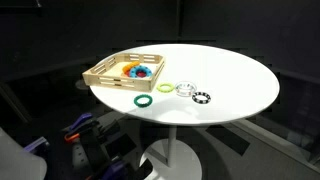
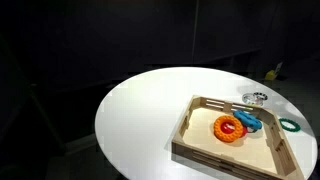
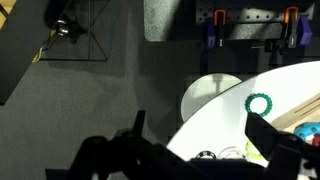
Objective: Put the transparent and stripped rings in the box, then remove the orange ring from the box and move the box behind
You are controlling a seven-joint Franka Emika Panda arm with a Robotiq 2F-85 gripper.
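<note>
In an exterior view the transparent ring point(image 1: 186, 89) and the striped ring point(image 1: 202, 97) lie side by side on the white table, right of the box point(image 1: 104, 72). The box is a light wooden tray. The orange ring point(image 1: 131, 70) lies inside it with a blue ring point(image 1: 143, 72); both also show from the opposite side as the orange ring point(image 2: 229, 128) in the box point(image 2: 196, 135). In the wrist view my gripper point(image 3: 195, 120) hangs open and empty high above the table, over the striped ring point(image 3: 205, 155) and the transparent ring point(image 3: 230, 153).
A dark green ring point(image 1: 143, 100) lies near the table's front edge, and a yellow-green ring point(image 1: 164, 88) sits between it and the transparent ring. The round table point(image 1: 240, 80) stands on a single pedestal with dark floor all around. Tools sit on a low metal stand beside the table.
</note>
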